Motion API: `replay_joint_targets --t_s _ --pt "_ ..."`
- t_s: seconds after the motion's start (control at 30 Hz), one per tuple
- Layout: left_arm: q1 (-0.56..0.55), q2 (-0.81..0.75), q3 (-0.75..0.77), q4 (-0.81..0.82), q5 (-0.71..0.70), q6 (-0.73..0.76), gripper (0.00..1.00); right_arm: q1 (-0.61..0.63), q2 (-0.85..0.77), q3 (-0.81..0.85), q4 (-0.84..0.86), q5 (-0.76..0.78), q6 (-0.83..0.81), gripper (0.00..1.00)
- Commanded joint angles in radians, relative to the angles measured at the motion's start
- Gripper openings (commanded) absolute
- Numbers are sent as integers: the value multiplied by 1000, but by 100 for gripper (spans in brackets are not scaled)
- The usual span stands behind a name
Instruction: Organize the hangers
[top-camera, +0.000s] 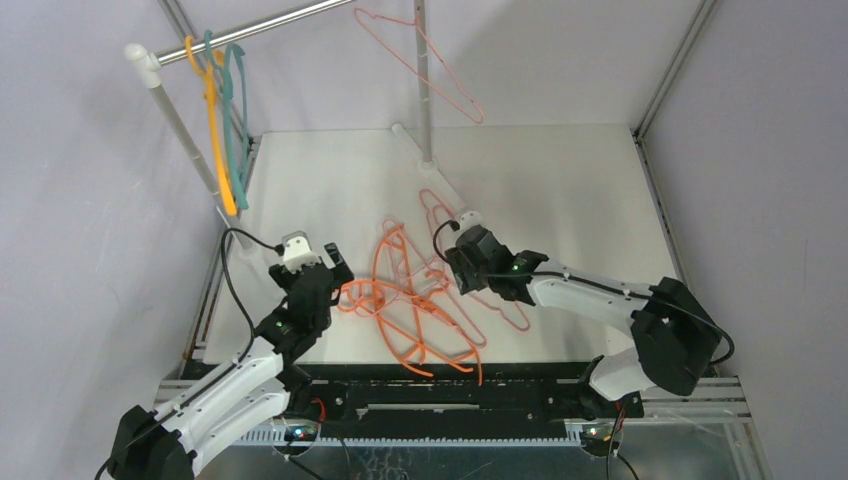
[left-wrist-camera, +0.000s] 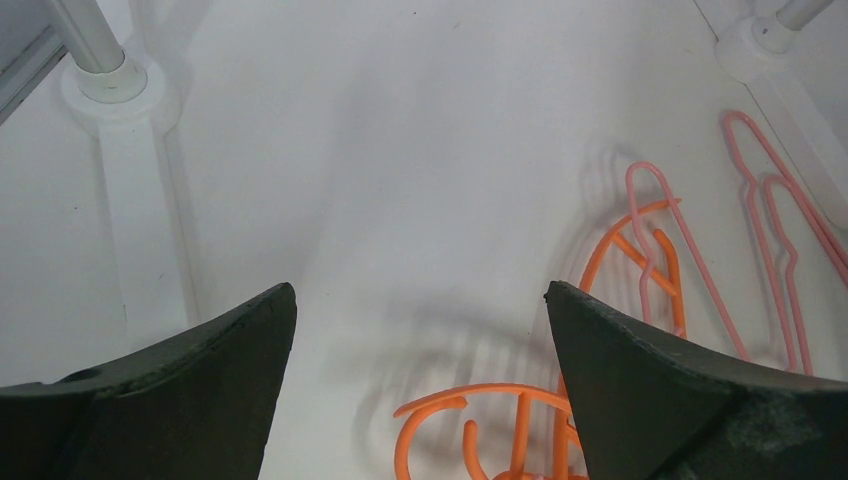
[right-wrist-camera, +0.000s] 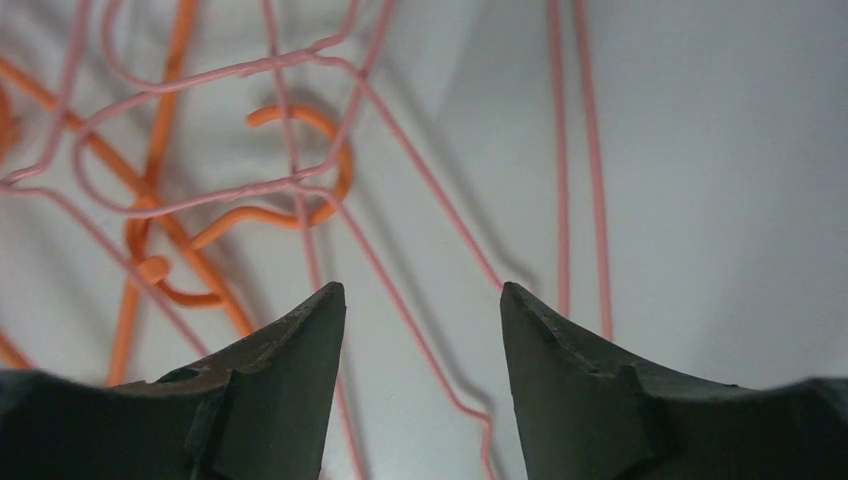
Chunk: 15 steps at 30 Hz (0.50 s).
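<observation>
A tangle of orange hangers (top-camera: 362, 296) and pink hangers (right-wrist-camera: 395, 294) lies on the white table in front of both arms. My left gripper (top-camera: 338, 268) stands wide open just left of the pile. In the left wrist view (left-wrist-camera: 420, 290) an orange hook (left-wrist-camera: 500, 390) lies between its fingers, near the right one, untouched. My right gripper (top-camera: 458, 268) hovers low over the pile's right side. Its jaws (right-wrist-camera: 420, 288) are partly open, with a thin pink wire running between them and touching neither finger. A yellow-orange hanger (top-camera: 213, 110), a teal hanger (top-camera: 237, 120) and a pink hanger (top-camera: 476, 114) hang on the rail.
The silver rail (top-camera: 270, 22) spans the back on white posts, the left post (top-camera: 185, 130) and its foot (left-wrist-camera: 115, 85) close to my left arm. The other post (top-camera: 425, 90) stands at the back centre. Grey walls enclose the table.
</observation>
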Motion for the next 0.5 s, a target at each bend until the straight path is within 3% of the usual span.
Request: replay_joint_targets --t_s 0.0,0.1,0.47 --pt "4 -10 21 20 1 -6 100 -61 53 35 67 -33 -19 65" --pt "4 -9 21 21 2 -7 99 -85 104 59 77 -77 -50 60" --pt "4 5 22 26 4 -7 99 -136 244 149 92 -164 -117 56"
